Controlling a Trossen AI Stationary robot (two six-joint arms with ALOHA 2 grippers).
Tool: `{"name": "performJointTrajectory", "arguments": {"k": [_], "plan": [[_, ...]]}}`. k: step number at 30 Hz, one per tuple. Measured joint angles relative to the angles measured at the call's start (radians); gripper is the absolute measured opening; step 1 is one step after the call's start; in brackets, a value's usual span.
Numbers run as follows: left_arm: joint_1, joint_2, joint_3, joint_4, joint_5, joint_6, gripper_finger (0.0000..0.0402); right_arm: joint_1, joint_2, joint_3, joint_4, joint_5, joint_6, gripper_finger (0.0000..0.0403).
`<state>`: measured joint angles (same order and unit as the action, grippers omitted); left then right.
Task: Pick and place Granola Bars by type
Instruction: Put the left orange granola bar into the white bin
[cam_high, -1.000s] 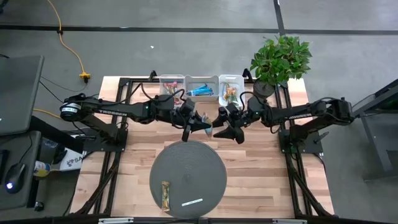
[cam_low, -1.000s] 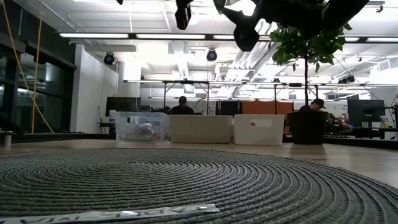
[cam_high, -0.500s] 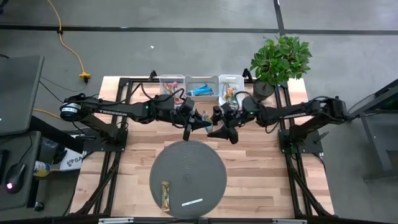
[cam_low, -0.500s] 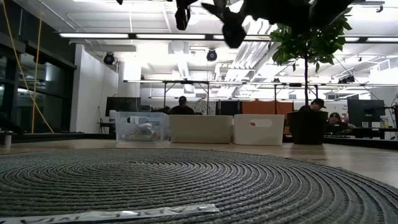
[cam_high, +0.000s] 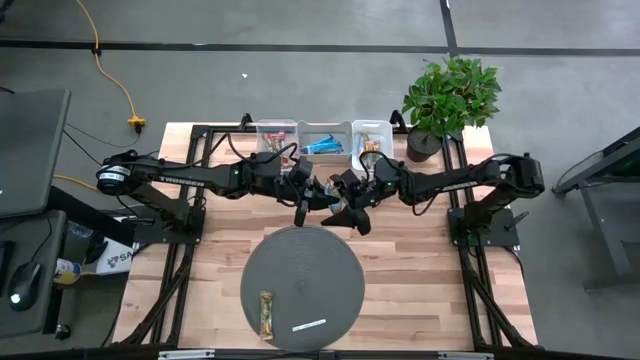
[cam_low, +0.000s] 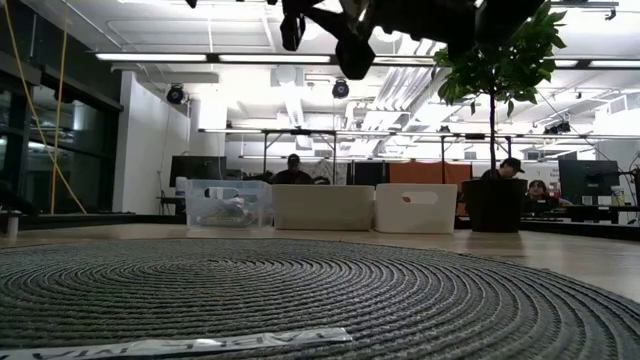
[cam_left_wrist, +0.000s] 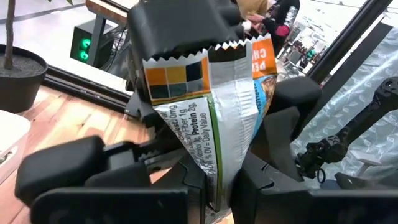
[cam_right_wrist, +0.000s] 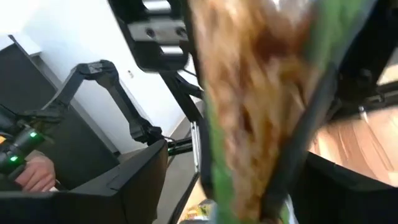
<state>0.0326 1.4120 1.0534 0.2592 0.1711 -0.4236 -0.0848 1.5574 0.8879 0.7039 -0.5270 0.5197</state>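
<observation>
Green, orange and brown foil wrapped the granola bar (cam_left_wrist: 211, 124) held up in the air above the table, between the round mat and the row of bins. The left gripper (cam_high: 303, 203) was clenched on its lower end, so the bar stood upright between those fingers with its serrated edge uppermost. The right gripper (cam_high: 345, 202) had its fingers spread wide on either side of the same bar, which filled its wrist view as a green and brown blur (cam_right_wrist: 261, 106); whether those fingers touched the wrapper could not be told. A second bar (cam_high: 266, 312) lay flat on the grey woven mat (cam_high: 300, 255), near its front edge, just beside a thin white label strip (cam_high: 309, 325). Three bins (cam_high: 323, 140) stood in a row at the table's far edge, each with bars inside. A potted plant (cam_high: 448, 95) stood at the far right corner of the wooden table (cam_high: 420, 280).
</observation>
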Motion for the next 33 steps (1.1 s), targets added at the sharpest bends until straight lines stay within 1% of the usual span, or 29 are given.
{"name": "performJointTrajectory", "arguments": {"k": [3, 7, 15, 20, 25, 33], "plan": [[0.0, 0.0, 0.0, 0.0, 0.0, 0.0, 0.0037, 0.0, 0.0, 0.0, -0.035, 0.0, 0.005, 0.0262], [0.0, 0.0, 0.0, 0.0, 0.0, 0.0, 0.0037, 0.0, 0.0, 0.0, -0.069, 0.0, 0.004, 0.0232], [0.0, 0.0, 0.0, 0.0, 0.008, -0.001, 0.0037, -0.008, 0.0, 0.0, -0.071, 0.0, 0.004, 0.0166], [0.0, 0.0, 0.0, -0.001, 0.008, -0.003, 0.0037, -0.02, 0.0, 0.0, -0.07, -0.007, 0.018, 0.0131], [0.001, 0.0, 0.0, -0.001, 0.007, -0.006, 0.0037, -0.028, 0.0, 0.0, -0.064, -0.015, 0.023, 0.011], [0.0, -0.001, 0.0, 0.0, 0.007, -0.008, 0.0037, -0.028, -0.001, 0.0, -0.063, -0.022, 0.023, 0.009]]}}
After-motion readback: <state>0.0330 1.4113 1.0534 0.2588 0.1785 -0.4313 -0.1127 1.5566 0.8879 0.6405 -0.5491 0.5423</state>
